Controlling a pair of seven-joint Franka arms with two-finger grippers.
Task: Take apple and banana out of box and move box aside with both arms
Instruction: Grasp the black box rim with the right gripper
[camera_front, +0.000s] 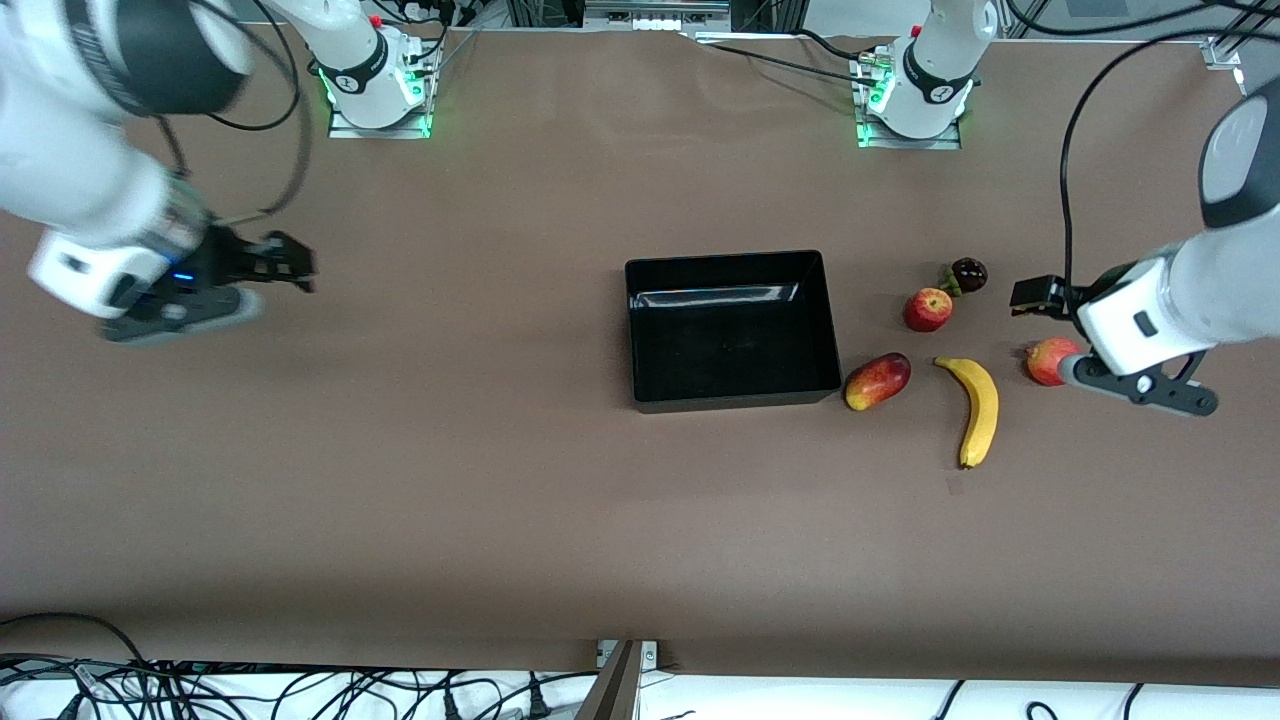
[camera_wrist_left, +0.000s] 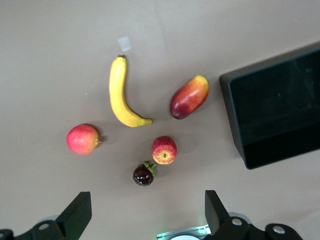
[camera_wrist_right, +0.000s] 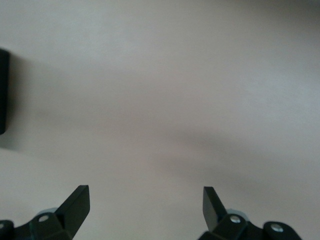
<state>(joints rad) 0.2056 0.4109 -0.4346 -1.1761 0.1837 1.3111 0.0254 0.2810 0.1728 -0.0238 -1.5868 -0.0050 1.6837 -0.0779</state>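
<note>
Box, a glossy black low-walled bin, sits empty near the middle of the table. The fruit is already out, so by my reading only moving the box aside with both arms remains.

Banana, long, curved and yellow with dark tips, lies on the table toward the left arm's end, nearer the front camera than the apple. The apple is small, round and red with a pale patch.

Left claw hangs over the table beside the apple, fingers spread, holding nothing. Right claw hovers over bare table toward the right arm's end, well apart from the box, also spread and empty.

A mango lies just beside the box.
</note>
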